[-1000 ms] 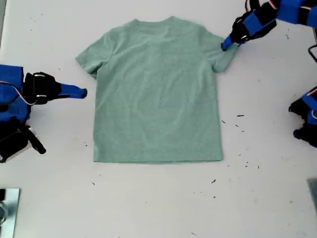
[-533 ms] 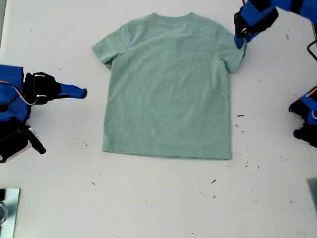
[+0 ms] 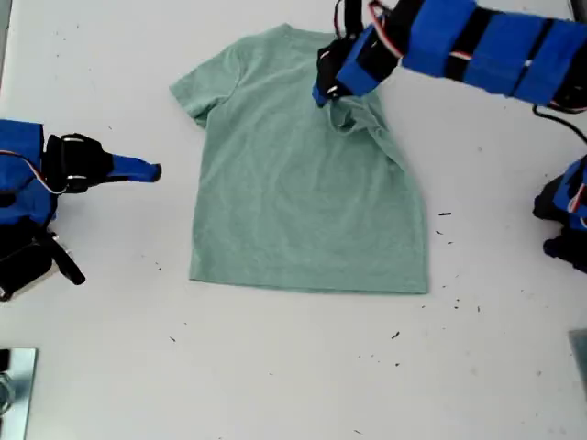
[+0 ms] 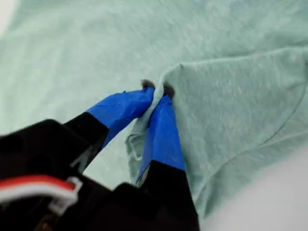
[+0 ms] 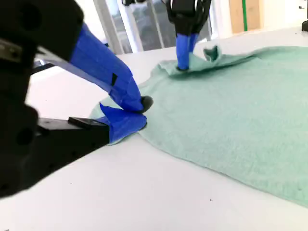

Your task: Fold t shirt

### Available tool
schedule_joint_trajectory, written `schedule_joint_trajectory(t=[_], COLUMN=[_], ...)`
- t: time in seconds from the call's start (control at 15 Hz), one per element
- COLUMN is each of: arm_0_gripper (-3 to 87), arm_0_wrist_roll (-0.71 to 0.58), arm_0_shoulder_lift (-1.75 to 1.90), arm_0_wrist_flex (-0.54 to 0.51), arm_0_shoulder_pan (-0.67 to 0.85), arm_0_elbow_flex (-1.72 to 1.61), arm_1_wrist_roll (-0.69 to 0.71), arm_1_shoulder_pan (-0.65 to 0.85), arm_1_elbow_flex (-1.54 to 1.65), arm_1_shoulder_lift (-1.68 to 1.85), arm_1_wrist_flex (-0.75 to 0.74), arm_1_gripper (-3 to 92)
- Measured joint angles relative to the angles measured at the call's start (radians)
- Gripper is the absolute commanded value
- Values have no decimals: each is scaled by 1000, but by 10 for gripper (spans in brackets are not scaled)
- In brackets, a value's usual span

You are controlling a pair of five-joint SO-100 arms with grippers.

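Observation:
The pale green t shirt [image 3: 303, 202] lies flat on the white table, neck toward the exterior view's top. My first gripper [image 3: 323, 92] is shut on the sleeve from the exterior view's right, pulled inward over the chest, bunched at the jaws. The first wrist view shows my first gripper [image 4: 156, 90] pinching a fold of the t shirt [image 4: 96, 43]. My second gripper [image 3: 154, 170] hovers shut at the exterior view's left, apart from the shirt's side. In the second wrist view, my second gripper [image 5: 139, 113] holds nothing, and the t shirt [image 5: 231, 125] spreads beyond it.
The table [image 3: 293, 367] is white with small dark specks. An arm's blue base [image 3: 564, 220] sits at the exterior view's right edge. A metal piece [image 3: 14, 390] shows in the exterior view's lower left corner.
The whole shirt first slid toward the exterior view's right. Then my first gripper carried that side's sleeve leftward over the chest, folding it inward. The second gripper has not moved.

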State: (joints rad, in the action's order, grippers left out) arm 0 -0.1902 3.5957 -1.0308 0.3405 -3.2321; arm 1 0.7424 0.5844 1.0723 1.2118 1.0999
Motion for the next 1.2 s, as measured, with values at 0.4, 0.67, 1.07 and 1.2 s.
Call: schedule_joint_trajectory(t=[0.4, 0.67, 1.07, 1.2], arm_0_gripper=[-2, -1, -3, -3], arm_0_wrist_roll=[0, 0, 0, 25], arm_0_shoulder_lift=[0, 0, 0, -14], arm_0_wrist_flex=[0, 0, 0, 0], arm_0_shoulder_pan=[0, 0, 8, 8], arm_0_elbow_flex=[0, 0, 0, 20], arm_1_wrist_roll=[-11, 5, -71, -77], arm_1_shoulder_pan=[-14, -8, 23, 29], arm_1_elbow_flex=[-127, 485, 1743, 1764], arm_1_shoulder_lift=[91, 787, 1436, 1457], arm_1_wrist_flex=[278, 344, -66, -67], arm_1_gripper=[216, 24, 24, 24])
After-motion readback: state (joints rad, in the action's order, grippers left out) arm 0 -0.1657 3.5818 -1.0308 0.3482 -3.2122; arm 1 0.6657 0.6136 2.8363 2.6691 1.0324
